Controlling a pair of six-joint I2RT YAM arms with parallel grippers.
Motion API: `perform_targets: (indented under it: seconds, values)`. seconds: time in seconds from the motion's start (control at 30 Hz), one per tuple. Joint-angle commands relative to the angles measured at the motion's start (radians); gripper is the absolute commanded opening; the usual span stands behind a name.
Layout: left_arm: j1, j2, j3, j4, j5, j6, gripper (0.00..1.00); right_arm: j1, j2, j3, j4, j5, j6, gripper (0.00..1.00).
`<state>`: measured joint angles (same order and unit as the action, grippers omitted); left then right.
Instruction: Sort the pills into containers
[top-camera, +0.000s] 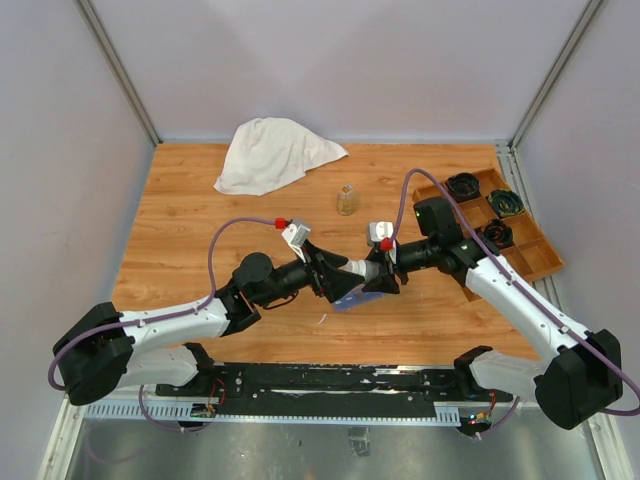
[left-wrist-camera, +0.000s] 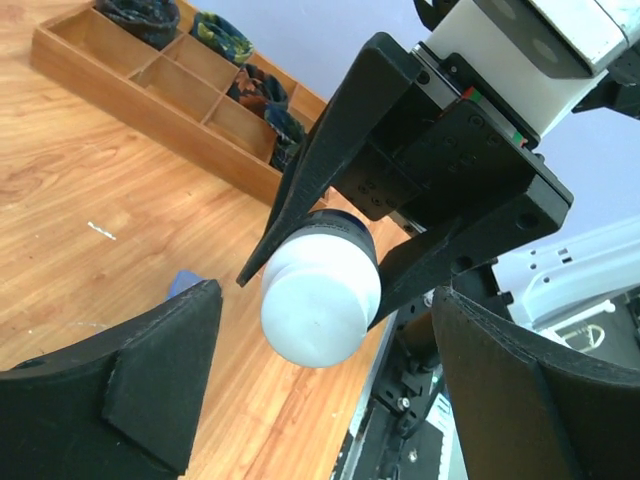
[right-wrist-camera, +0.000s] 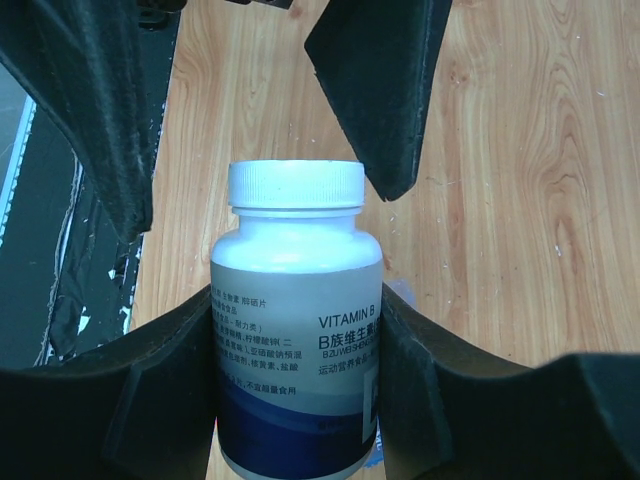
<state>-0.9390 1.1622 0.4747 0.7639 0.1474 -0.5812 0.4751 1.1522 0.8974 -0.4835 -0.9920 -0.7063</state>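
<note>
Bottle (right-wrist-camera: 295, 340) is pinched by right pincer (top-camera: 384, 273), left pincer (top-camera: 343, 283) spread about its cap (right-wrist-camera: 295, 187); closed off-centre, the bottle could be wrenched free.

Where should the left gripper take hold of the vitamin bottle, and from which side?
Grip the white cap, coming end-on along the axis of the bottle, one finger on each side. The right gripper clamps the body, so only the cap is free, and it faces the open left gripper.

We glimpse only a blue sliver of the containers (top-camera: 346, 304) under the left hand (top-camera: 354, 280). The bottle (right-wrist-camera: 296, 340) is cropped below.
</note>
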Motion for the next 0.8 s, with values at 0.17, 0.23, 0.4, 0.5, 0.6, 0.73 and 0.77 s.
perform_targets:
  seconds: [0.17, 0.23, 0.4, 0.5, 0.6, 0.73, 0.77]
  values:
    - [-0.006, -0.054, -0.035, 0.040, -0.043, 0.149, 0.99, -0.007, 0.002, 0.031, 0.008, -0.024, 0.008, 0.01]
    - [-0.005, -0.073, -0.056, 0.089, -0.014, 0.208, 0.99, -0.009, -0.001, 0.031, 0.008, -0.025, 0.010, 0.01]
    - [-0.004, -0.134, -0.113, 0.195, 0.042, 0.324, 0.99, -0.010, -0.003, 0.029, 0.007, -0.030, 0.007, 0.00]
    - [-0.002, -0.167, -0.108, 0.141, 0.026, 0.408, 0.99, -0.010, 0.000, 0.029, 0.006, -0.036, 0.005, 0.01]
    - [0.017, -0.184, -0.100, 0.094, 0.055, 0.494, 0.99, -0.010, -0.003, 0.028, 0.006, -0.041, 0.001, 0.00]
    - [0.103, -0.195, -0.095, 0.077, 0.221, 0.581, 0.99, -0.010, -0.008, 0.026, 0.006, -0.044, -0.001, 0.01]
    - [0.130, -0.196, -0.092, 0.077, 0.277, 0.590, 0.99, -0.010, -0.008, 0.027, 0.006, -0.045, -0.001, 0.01]
